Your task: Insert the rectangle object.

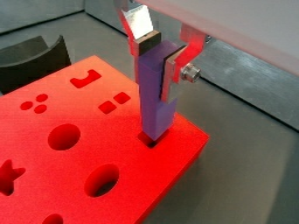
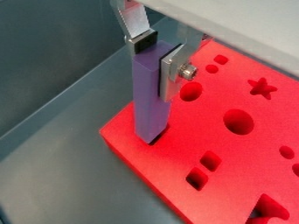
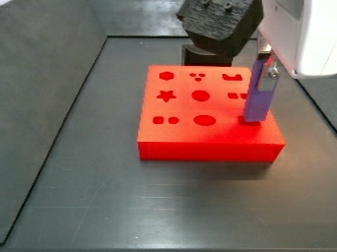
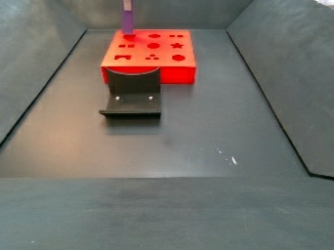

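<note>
The rectangle object [image 1: 156,96] is a blue-purple bar held upright. My gripper [image 1: 162,54] is shut on its upper end, silver fingers [image 1: 176,66] on either side. Its lower end is just above a hole at a corner of the flat red block [image 1: 82,149]. It shows in both wrist views, also as the bar [image 2: 149,96] between the gripper [image 2: 156,54], over the red block [image 2: 233,149]. In a side view the bar [image 3: 259,95] stands at the red block's [image 3: 198,138] right edge under the gripper [image 3: 265,65]. In a side view it [image 4: 128,18] rises from the block's [image 4: 150,59] far left corner.
The red block has several shaped holes: round, star, square and others. A dark fixture [image 4: 132,93] stands on the floor in front of the block, also behind it in a side view [image 3: 218,30]. Grey bin walls [image 3: 59,118] surround the floor.
</note>
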You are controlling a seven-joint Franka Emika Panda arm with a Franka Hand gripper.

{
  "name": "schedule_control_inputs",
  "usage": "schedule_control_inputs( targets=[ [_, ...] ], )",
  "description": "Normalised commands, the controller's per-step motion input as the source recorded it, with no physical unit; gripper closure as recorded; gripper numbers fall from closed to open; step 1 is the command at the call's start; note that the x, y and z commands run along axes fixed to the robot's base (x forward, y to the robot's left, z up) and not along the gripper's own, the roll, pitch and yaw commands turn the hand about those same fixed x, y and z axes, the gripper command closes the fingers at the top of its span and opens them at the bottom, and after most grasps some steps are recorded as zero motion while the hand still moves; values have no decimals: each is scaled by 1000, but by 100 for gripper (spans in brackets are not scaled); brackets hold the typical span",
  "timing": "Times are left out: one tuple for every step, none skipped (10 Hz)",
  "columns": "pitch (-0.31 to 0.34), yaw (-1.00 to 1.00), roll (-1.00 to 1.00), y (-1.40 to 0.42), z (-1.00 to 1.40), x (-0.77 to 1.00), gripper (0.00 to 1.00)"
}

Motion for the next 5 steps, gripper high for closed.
schedule_control_inputs(
  targets=[
    [0,0,-3,0,-174,166,100],
    [0,0,0,0,-174,0,100],
    [0,0,0,0,-140,-103,100],
    [0,-46,0,0,-40,-371,100],
    [0,-109,0,0,0,-480,100]
  ],
)
